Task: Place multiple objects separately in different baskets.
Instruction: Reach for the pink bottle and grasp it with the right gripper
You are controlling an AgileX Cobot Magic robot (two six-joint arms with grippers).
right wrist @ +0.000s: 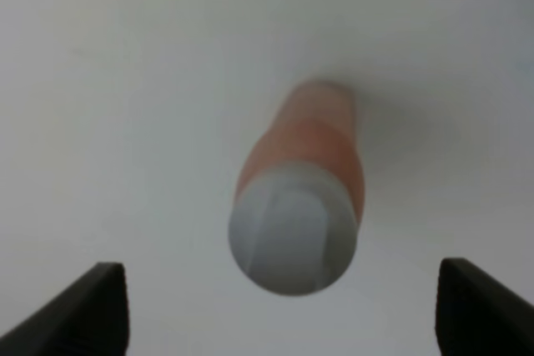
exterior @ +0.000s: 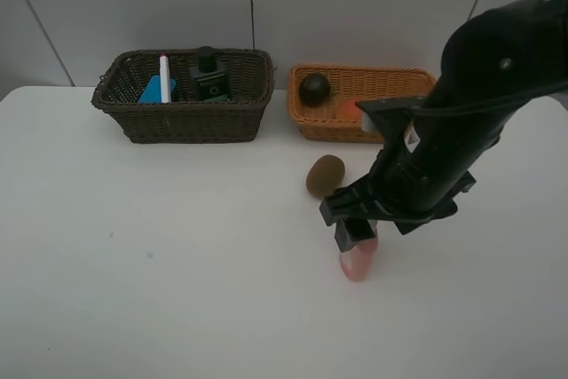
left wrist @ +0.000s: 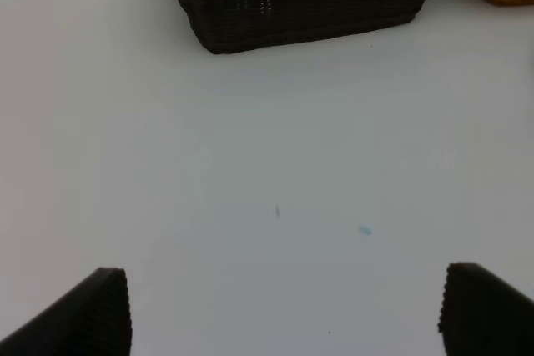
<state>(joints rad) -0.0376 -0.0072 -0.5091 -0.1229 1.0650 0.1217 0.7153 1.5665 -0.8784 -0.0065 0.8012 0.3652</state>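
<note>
Now my right gripper (right wrist: 292,313) hangs over the pink bottle (right wrist: 304,156), jaws wide apart, nothing clamped; the bottle stands upright on the table (exterior: 133,264) near the kiwi (exterior: 325,175). Closing off-centre, I fear its round body tips or squirts free.

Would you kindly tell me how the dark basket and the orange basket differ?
The dark basket is dark brown; the orange basket is light orange-tan. The dark basket looks deeper, the orange basket shallower. The dark basket holds an eraser, a marker and a dark bottle; the orange basket holds a mangosteen, and the right arm hides part of it. Both are woven and rectangular, at the back of the table.
</note>
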